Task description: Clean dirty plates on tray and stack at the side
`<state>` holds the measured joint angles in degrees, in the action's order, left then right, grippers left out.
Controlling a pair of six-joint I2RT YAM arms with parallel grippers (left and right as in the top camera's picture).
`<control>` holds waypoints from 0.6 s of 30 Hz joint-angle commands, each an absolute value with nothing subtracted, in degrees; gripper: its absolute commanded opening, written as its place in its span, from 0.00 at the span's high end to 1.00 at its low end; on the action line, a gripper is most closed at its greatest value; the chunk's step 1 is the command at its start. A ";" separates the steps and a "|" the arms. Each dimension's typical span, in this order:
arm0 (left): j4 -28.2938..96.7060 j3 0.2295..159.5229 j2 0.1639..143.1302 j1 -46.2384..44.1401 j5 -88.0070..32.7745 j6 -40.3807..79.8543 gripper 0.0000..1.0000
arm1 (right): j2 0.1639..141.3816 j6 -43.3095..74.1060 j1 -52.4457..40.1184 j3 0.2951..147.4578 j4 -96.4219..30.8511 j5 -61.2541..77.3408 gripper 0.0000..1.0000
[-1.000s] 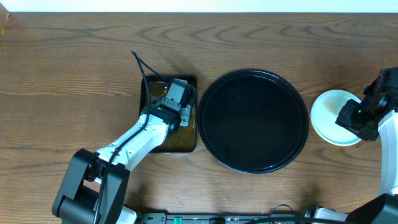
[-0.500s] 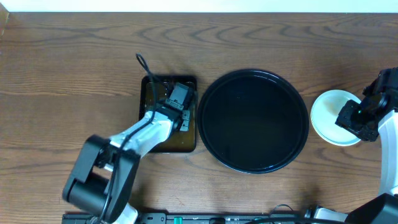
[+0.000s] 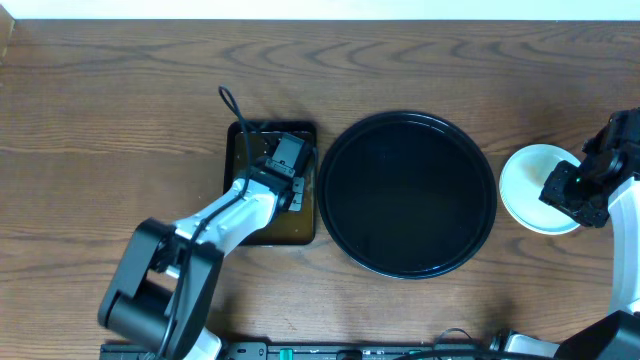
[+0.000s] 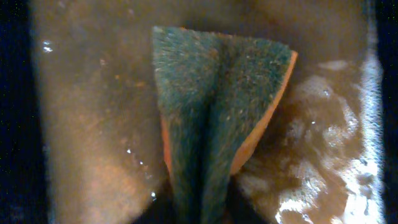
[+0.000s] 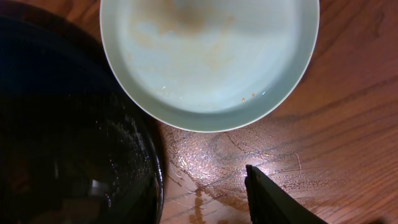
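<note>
The plates (image 3: 528, 186) sit on the wood tabletop (image 3: 120, 120) right of the big black tray (image 3: 407, 194), which holds nothing. In the right wrist view the top plate (image 5: 210, 56) is pale mint-green with faint brownish smears. How many plates lie beneath it is hidden. My right gripper (image 3: 572, 190) hovers over the plates' right edge, open and empty (image 5: 206, 185). My left gripper (image 3: 285, 156) is down in the small dark rectangular tray (image 3: 300, 232), shut (image 4: 205, 211) on a folded green and orange sponge (image 4: 217, 106).
The small tray holds brownish foamy water (image 4: 323, 143). The tabletop between the plates and the black tray is wet (image 5: 249, 149). The black tray's rim (image 5: 155, 155) lies close to the plates. A pale wall edge runs along the table's far side.
My left arm has swung its elbow to the right, and the gripper has shifted slightly within the small tray, still holding the sponge. The right arm and plates have not moved.
</note>
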<state>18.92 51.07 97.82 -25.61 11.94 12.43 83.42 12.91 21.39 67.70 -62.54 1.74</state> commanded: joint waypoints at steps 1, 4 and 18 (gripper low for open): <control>19.92 50.81 92.18 -25.30 12.10 13.19 0.44 | 83.70 12.08 20.91 67.33 -62.59 1.96 0.56; 19.31 50.81 90.37 -25.30 12.12 13.17 0.32 | 83.70 12.08 20.91 67.33 -62.59 1.98 0.56; 9.47 50.81 95.44 -23.53 12.32 13.19 0.30 | 83.70 12.08 20.91 67.33 -62.63 1.98 0.56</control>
